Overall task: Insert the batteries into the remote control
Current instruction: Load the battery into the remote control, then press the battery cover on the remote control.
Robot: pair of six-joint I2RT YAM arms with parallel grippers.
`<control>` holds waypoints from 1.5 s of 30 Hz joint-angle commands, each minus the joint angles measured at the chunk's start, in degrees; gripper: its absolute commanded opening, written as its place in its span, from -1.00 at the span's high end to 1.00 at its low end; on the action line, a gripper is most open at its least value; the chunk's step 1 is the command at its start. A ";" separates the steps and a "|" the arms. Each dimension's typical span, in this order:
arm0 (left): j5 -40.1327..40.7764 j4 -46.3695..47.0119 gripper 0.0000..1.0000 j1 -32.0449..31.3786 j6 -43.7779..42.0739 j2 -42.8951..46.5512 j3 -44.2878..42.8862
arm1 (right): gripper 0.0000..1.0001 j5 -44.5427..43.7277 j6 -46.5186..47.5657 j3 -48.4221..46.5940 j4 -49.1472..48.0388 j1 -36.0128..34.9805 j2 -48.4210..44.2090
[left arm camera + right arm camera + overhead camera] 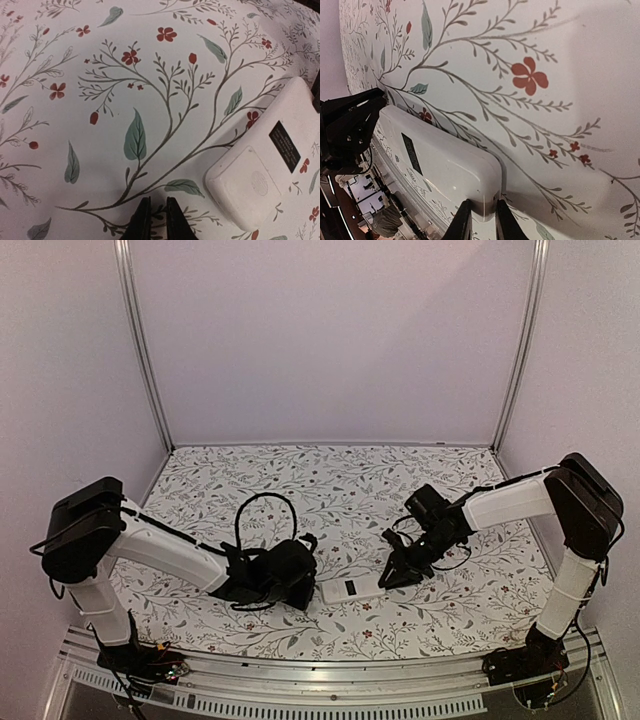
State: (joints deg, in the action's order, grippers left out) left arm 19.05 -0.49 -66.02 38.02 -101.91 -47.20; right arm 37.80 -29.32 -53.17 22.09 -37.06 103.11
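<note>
Lying back-up, remote control (352,589) long axis left-right

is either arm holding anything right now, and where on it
Nothing in the left gripper, whose nearly shut fingers hover over bare cloth. The right gripper has its fingers at one end of the remote control; a real grip cannot be told.

This is a robot test cell in a lab. Plain lilac panels (330,340) in aluminium framing (143,350) wall in a floral tablecloth (330,480), and two arms (160,550) are bolted to a slotted aluminium rail (330,695) along its near edge.
</note>
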 commanded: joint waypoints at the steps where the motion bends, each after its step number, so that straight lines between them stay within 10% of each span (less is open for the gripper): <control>1: 0.76 -5.26 0.76 -1.95 1.22 -1.60 -1.66 | 0.67 -0.67 -0.16 1.04 -1.60 0.03 -0.58; 13: -3.79 -3.98 0.82 -4.96 1.27 -9.02 -10.39 | 0.68 0.26 -2.25 1.30 -3.83 -2.45 -0.68; 33: -11.85 4.26 0.26 -0.29 4.46 16.02 9.63 | 0.51 1.91 -1.43 4.09 -2.13 -1.09 -3.42; 45: -13.12 -4.88 0.19 -2.75 2.39 7.97 -1.57 | 0.41 2.28 -1.80 4.30 -1.71 -1.11 -4.66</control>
State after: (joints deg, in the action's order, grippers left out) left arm 7.20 -1.26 -67.51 41.32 -91.88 -46.13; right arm 39.59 -30.92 -49.45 19.46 -38.28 100.01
